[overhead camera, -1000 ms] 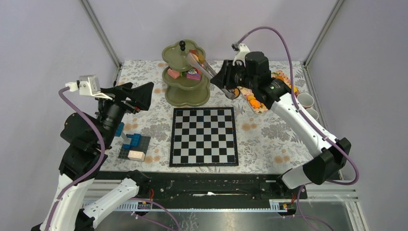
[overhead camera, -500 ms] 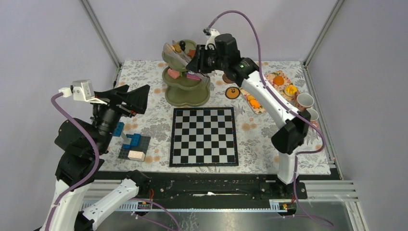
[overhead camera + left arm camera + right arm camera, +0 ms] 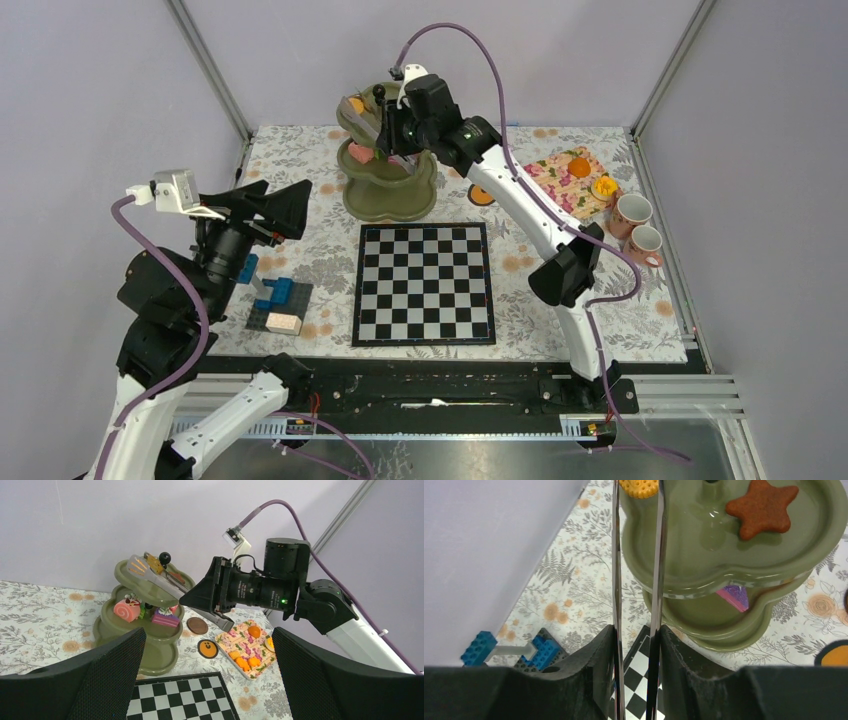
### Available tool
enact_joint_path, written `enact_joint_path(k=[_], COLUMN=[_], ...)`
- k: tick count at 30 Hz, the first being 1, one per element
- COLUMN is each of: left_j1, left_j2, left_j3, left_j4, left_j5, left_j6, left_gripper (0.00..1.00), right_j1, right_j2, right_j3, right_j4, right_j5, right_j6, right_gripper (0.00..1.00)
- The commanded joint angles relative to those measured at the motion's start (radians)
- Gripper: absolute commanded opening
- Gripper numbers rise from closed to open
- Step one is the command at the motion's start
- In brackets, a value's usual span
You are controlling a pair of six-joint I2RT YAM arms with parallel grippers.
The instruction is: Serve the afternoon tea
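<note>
Right now the orange pastry [image 3: 639, 486] with the bumpy top is up at the top plate of the green stand [image 3: 704, 565]. It is near the rim, across the black knob [image 3: 379, 92] from the brown star cookie [image 3: 761, 510] that lies flat on that plate. The silver tongs [image 3: 616, 580] pinch the pastry between their tips, so they are closed on it. The right gripper [image 3: 636, 650] squeezes the two long tong arms together. I cannot tell if the pastry touches the plate or hangs just over it. One plate down on the stand sit a pink roll [image 3: 126, 611] and a pink and purple cake [image 3: 165, 617]. So the step in hand looks like putting this pastry on the top plate. Next, I think, the right gripper must bring it down the last little bit and let the tongs spring open slowly (too fast and it could hop off the rim). Then it should lift away without bumping the knob. More orange treats [image 3: 603, 187] wait on the flowery tray [image 3: 560, 185] to the right of the stand, with two pink cups [image 3: 633, 211] past it. The chessboard [image 3: 424, 283] lies in front of the stand. The left gripper [image 3: 300, 208] is open with nothing in it, well off to the left of the stand.
</note>
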Motion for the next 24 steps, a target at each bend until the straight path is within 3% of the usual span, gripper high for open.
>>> enact_joint_path(k=[1,13,24], left_j1=[-0.003,-0.003,-0.003], left_j2=[0.001,0.016,0.031], left_j3=[-0.006,-0.008,-0.018], left_j4=[0.019,0.024,0.031], left_j5=[-0.013,-0.002,0.003], left_j6=[-0.001,-0.013,-0.019], left_gripper=[0.99,0.99,0.99], right_j1=[-0.004,-0.004,-0.003], right_j2=[0.014,0.02,-0.096], right_j3=[0.049,0.077,0.071], right_j4=[-0.002,-0.003,-0.028], right_j5=[0.085,0.071,-0.066], right_j6=[-0.013,-0.022,0.011], right_gripper=[0.34,0.57,0.54])
